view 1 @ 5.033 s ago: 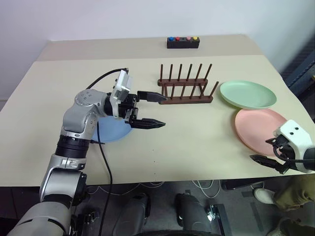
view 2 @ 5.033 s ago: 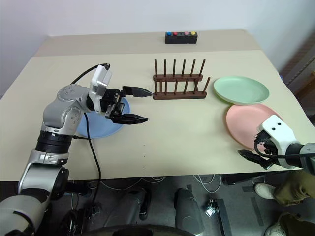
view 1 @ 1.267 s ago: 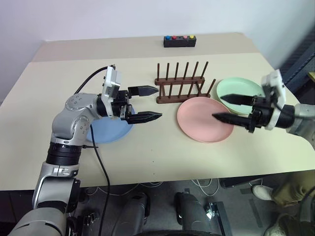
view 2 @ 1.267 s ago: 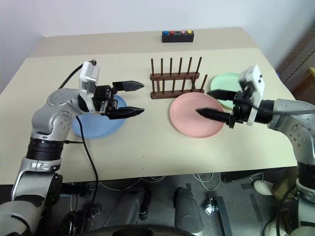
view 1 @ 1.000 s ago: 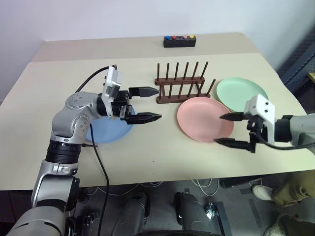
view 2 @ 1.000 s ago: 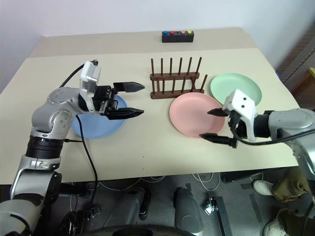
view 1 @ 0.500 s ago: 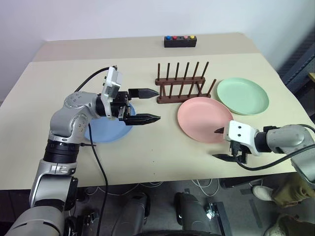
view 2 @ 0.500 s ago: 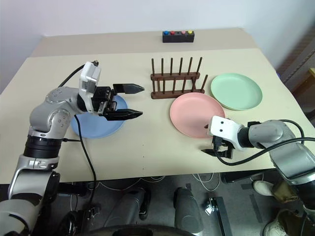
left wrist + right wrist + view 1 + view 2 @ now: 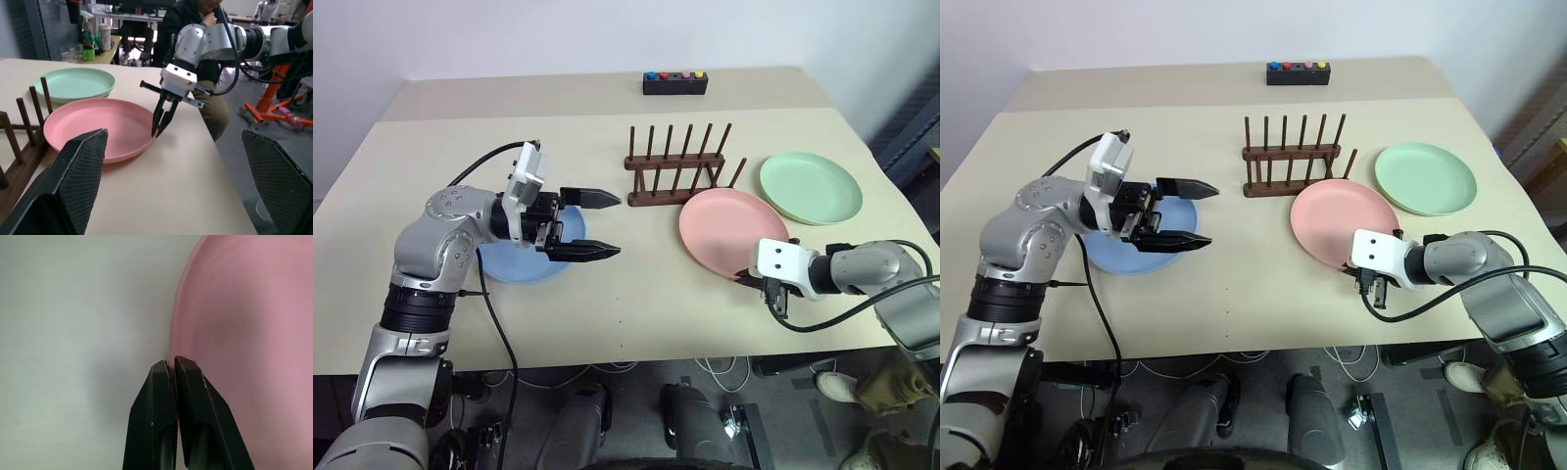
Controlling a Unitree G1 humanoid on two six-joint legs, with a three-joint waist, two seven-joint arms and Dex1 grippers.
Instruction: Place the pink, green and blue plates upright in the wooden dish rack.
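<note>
Right gripper (image 9: 171, 366) pinched shut on near rim of pink plate (image 9: 732, 230), a round shallow matte dish lying flat on table (image 9: 656, 294). Left gripper (image 9: 599, 224) wide open over blue plate (image 9: 524, 262).

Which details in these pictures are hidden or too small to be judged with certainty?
- Blue plate: head views, partly covered by the open left end effector and its wrist.
- Pink plate: right wrist view, cut off by the picture edges; the right end effector is shut on its rim.
- Black box with coloured buttons: head views, too small to tell its purpose.
- Dish rack: left wrist view, cut off at the edge.
</note>
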